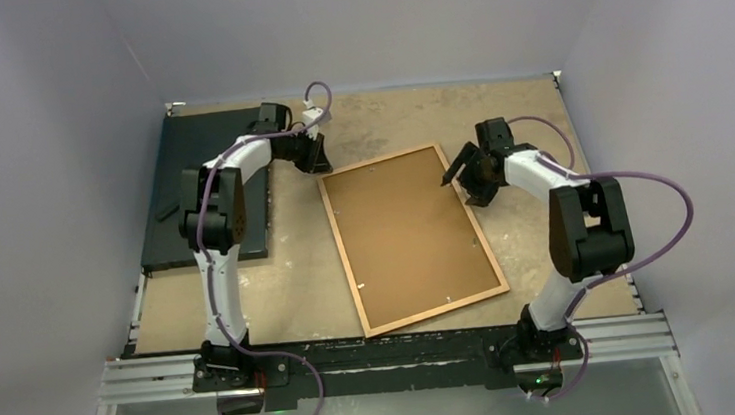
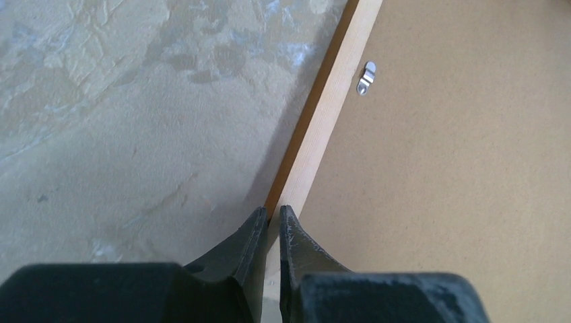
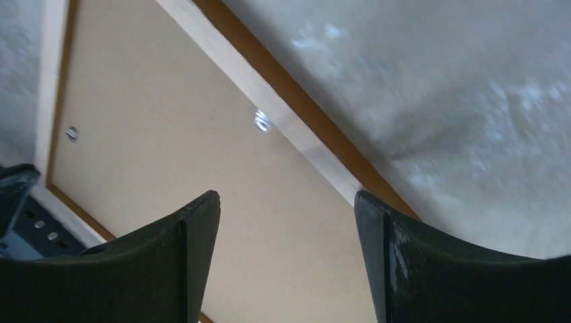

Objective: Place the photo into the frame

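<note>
The frame [image 1: 435,308], with a narrow orange-brown wooden border, lies back side up in the middle of the table. A plain brown backing board [image 1: 411,234] fills it. The photo is not in view. My left gripper [image 1: 317,158] is at the frame's far left corner. In the left wrist view it [image 2: 271,210] is shut to a thin slit, its tips right at the pale rail of the frame [image 2: 330,114]. My right gripper [image 1: 459,173] hovers open and empty over the right rail, nearer than the far right corner. It [image 3: 286,198] spans the backing board [image 3: 168,161] and the frame's rail [image 3: 303,141].
A dark grey-black mat [image 1: 176,224] lies at the far left, under the left arm. Small metal clips [image 2: 365,77] [image 3: 261,121] sit along the frame's inner edge. Grey walls close the table on three sides. A metal rail [image 1: 387,358] runs along the near edge.
</note>
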Robot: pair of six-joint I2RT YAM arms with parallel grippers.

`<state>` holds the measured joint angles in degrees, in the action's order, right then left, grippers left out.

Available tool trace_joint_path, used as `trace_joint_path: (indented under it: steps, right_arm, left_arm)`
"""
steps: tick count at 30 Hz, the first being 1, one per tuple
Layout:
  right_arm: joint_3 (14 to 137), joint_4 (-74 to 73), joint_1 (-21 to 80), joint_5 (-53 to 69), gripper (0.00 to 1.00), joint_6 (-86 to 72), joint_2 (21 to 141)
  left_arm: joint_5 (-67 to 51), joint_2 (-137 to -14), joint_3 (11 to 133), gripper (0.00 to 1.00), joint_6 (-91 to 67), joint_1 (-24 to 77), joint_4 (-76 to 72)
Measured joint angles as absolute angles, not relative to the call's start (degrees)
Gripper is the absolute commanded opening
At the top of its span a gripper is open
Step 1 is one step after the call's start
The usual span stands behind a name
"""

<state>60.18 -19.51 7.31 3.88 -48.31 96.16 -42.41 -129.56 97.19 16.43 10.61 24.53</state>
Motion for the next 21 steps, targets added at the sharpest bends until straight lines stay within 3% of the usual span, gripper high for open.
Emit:
trace_joint_path:
  steps: [4,9,21]
  right_arm:
    - [65.80,-17.26,7.31,4.80,0.78,-46.87,101.30]
    - [68.86,-19.09,6.76,2.50,0.99,-44.66,103.04]
    - [55.18,-43.13,6.22,1.72,0.99,-43.68,77.36]
  left_arm:
    - [-41.82,-126.61,92.53,0.08,18.55,9.37,22.87]
    - [-41.98,-123.48,89.01,0.09,19.31,7.62,27.31]
    - [-40.64,-125.23,94.15,0.13,17.47,7.55,32.86]
